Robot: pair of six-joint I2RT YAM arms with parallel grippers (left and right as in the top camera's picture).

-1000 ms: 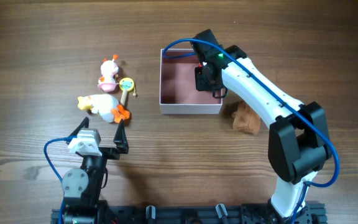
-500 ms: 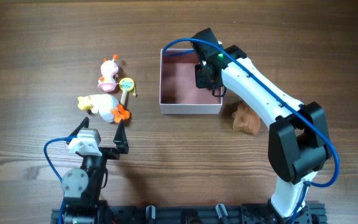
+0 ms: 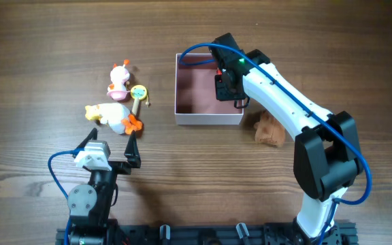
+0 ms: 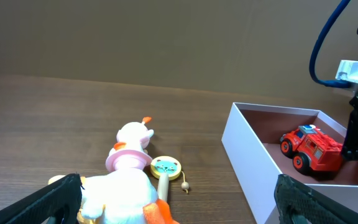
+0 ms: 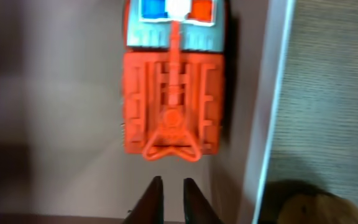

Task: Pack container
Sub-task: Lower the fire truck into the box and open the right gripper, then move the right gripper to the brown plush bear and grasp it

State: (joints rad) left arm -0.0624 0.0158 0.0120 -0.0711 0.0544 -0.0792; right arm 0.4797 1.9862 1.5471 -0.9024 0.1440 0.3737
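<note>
the container [image 3: 182,117] sits mid table, a bit far. one toy, the red truck [image 4: 309,148], is inside by its right wall. the right claw [image 5: 168,199] hangs over it, pressed almost together, holding nothing. the left claw [image 3: 111,144] is spread wide. still outside: the duck [image 3: 114,117], pink toy [image 3: 119,83] and rattle [image 3: 139,92] on the left, and the brown toy [image 3: 271,129] on the right.

Nothing readable turned up in any view: no words, numbers or brand marks. The fire truck [image 5: 173,106] showed only plain blue, white and red panels on its roof. The rattle [image 4: 165,168] carried a teal disc with what may have been a little face, too small to tell. The container [image 4: 247,162] wall was plain white.
</note>
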